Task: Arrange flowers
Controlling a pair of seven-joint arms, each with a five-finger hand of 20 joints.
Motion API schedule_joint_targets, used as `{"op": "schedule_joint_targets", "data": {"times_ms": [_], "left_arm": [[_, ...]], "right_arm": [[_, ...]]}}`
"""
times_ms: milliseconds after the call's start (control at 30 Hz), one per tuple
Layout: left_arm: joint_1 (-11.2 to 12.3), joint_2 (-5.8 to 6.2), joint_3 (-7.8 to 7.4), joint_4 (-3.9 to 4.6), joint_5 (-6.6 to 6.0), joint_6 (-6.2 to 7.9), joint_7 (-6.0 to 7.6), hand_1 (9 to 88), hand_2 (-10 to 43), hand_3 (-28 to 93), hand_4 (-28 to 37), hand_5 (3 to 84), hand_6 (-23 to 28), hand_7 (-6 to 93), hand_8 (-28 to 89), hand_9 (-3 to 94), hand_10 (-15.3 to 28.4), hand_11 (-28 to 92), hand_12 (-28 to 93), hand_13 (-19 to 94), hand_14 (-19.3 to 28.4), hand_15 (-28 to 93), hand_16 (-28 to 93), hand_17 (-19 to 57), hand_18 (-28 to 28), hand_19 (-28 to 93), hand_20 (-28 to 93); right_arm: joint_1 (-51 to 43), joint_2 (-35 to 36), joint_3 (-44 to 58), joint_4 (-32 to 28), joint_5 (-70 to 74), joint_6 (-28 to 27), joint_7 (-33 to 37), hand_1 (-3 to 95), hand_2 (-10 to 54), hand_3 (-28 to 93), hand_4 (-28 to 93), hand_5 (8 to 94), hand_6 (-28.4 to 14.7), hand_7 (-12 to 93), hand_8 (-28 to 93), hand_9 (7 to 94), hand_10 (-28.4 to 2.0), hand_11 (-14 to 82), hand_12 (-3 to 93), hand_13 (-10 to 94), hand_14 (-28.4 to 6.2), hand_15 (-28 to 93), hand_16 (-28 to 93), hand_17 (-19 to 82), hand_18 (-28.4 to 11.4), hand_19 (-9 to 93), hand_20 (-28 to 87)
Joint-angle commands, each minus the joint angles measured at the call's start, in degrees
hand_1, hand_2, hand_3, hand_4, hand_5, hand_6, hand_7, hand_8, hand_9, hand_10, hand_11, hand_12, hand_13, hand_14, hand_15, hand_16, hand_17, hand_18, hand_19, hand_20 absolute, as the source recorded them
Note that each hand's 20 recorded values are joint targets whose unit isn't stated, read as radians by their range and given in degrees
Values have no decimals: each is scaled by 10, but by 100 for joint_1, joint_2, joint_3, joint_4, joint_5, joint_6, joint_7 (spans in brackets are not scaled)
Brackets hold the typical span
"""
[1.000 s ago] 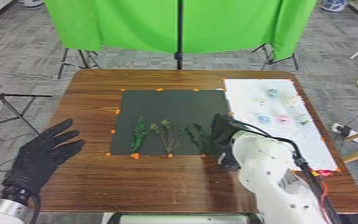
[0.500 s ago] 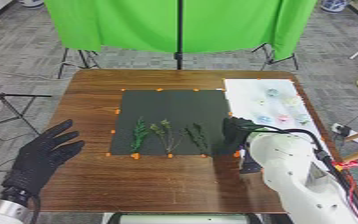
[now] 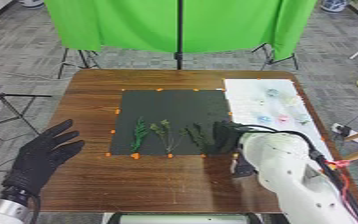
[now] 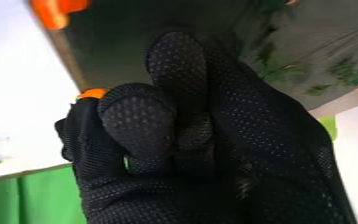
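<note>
My right hand [image 3: 225,134] is over the right edge of the dark mat [image 3: 180,102], close beside a thin dark green sprig [image 3: 197,134]. Further left on the mat lie a branching sprig [image 3: 167,134] and a fuller green one [image 3: 140,134]. In the right wrist view, my right hand [image 4: 198,120] has relaxed fingers, the thumb close against them and nothing seen held; green leaves [image 4: 282,70] show beyond. My left hand [image 3: 44,156] hovers open at the table's left side.
Right of the mat, a white sheet [image 3: 251,92] carries several pale blossoms, among them a blue one [image 3: 264,119] and a pink one [image 3: 283,119]. Orange tape pieces mark the borders of mat and sheet. A green cloth hangs behind the table [image 3: 95,77].
My right hand went right, off the thin sprig's side, then came back a little left toward it. My left hand and the sprigs on the mat look unmoved.
</note>
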Motion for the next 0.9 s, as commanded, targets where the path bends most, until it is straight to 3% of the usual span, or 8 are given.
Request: {"op": "schedule_joint_targets", "data": {"times_ms": [33, 133, 533, 633, 800, 900], "left_arm": [[35, -22, -7, 26, -2, 1, -64, 260, -5, 711, -261, 337, 18, 250, -117, 293, 129, 305, 135, 274, 159, 471, -25, -72, 237, 544, 97], [34, -16, 2, 24, -1, 6, -57, 261, -5, 711, -261, 337, 18, 251, -117, 292, 129, 305, 136, 274, 159, 472, -25, -71, 237, 544, 97], [49, -61, -17, 19, 9, 21, -50, 260, -5, 711, -261, 337, 18, 250, -117, 292, 128, 305, 136, 273, 159, 470, -25, -71, 237, 544, 97], [35, -54, -8, 27, 12, 33, -44, 260, -5, 711, -261, 336, 17, 250, -117, 293, 129, 306, 136, 273, 159, 470, -25, -71, 237, 544, 97], [2, -52, 0, 40, 16, 42, -68, 260, -5, 712, -260, 336, 18, 250, -117, 292, 129, 306, 136, 273, 159, 470, -25, -71, 237, 544, 98], [12, -53, 8, 36, 13, 40, -55, 260, -5, 712, -261, 337, 18, 250, -117, 292, 129, 306, 136, 273, 159, 470, -24, -71, 237, 544, 98]], "right_arm": [[111, -464, -151, 445, 1666, -370, 785, 187, 202, 860, -182, 733, -59, 376, -203, 851, -128, 425, 276, 793, -95, 712, 268, 450, -221, 932, 565], [174, -602, -121, 537, 2221, -307, 1116, 185, 204, 858, -181, 735, -60, 374, -202, 852, -128, 423, 276, 795, -95, 710, 268, 453, -222, 932, 565], [232, -379, 63, 330, 362, 126, 350, 180, 207, 860, -175, 739, -61, 368, -197, 857, -127, 418, 276, 801, -91, 708, 270, 457, -222, 932, 571], [158, -288, 172, 98, -217, 394, -63, 178, 206, 863, -173, 744, -60, 369, -196, 864, -127, 421, 277, 804, -90, 709, 271, 461, -224, 932, 574], [-1, -278, 457, -81, 123, 768, -883, 177, 198, 898, -154, 737, -59, 375, -195, 852, -127, 436, 292, 792, -95, 721, 283, 450, -221, 932, 582], [-56, -343, 515, -2, 123, 841, -1635, 197, 178, 916, -156, 693, -61, 361, -170, 778, -131, 470, 293, 729, -110, 743, 280, 394, -217, 932, 544]]}}
